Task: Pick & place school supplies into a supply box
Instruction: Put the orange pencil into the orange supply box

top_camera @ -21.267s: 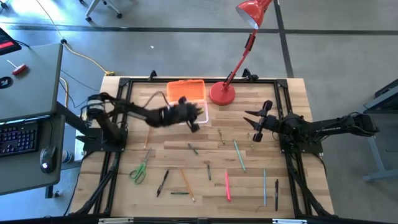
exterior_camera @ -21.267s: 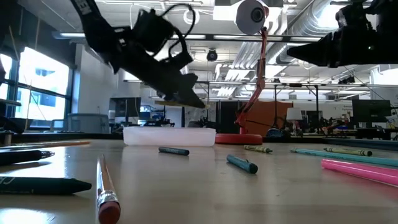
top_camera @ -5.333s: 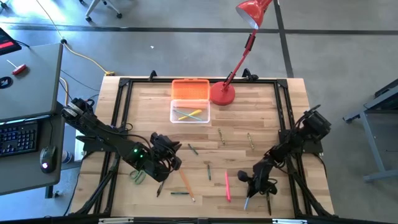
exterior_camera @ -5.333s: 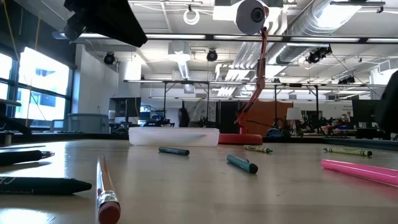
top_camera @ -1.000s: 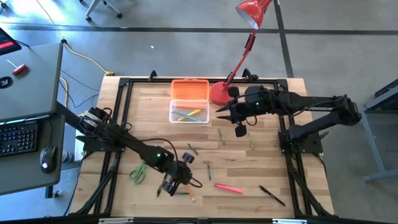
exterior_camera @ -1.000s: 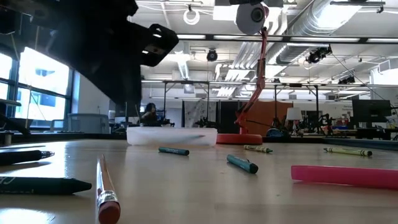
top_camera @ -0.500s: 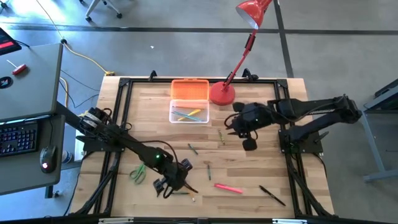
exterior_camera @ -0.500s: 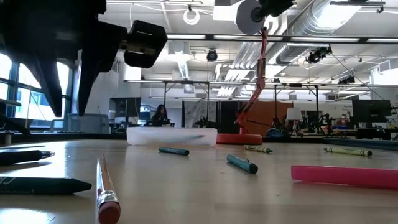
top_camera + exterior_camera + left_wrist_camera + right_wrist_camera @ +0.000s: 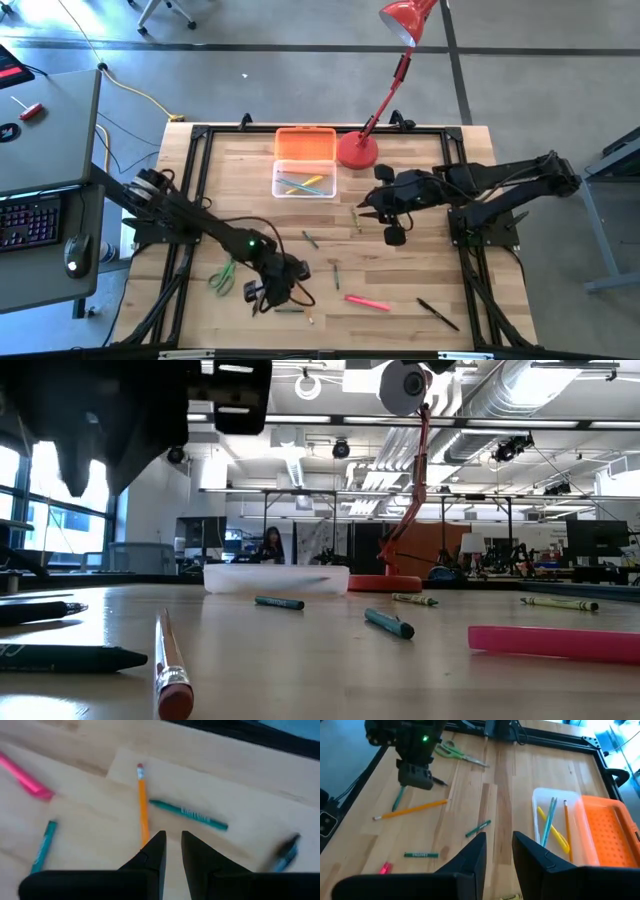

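Over the front-left part of the pale wooden bench (image 9: 440,250), my left end effector (image 9: 268,292) hangs above a long orange pencil with a pink eraser (image 9: 142,802) and a teal crayon (image 9: 189,815), its two dark fingers (image 9: 155,852) a narrow gap apart with nothing between them; a pink marker (image 9: 25,777), a teal pen (image 9: 42,846) and a black pen (image 9: 285,852) lie close by. My right end effector (image 9: 372,204) sits above the middle of the bench, just in front of the round red lamp base (image 9: 357,151), fingers (image 9: 472,855) likewise slightly parted and empty. At the back stands the small clear plastic supply box (image 9: 306,183) with its orange bumpy lid (image 9: 305,144) folded open behind it; yellow, green and orange pens (image 9: 551,822) lie inside. Green-handled scissors (image 9: 222,276) rest on the bench, left of my left end effector
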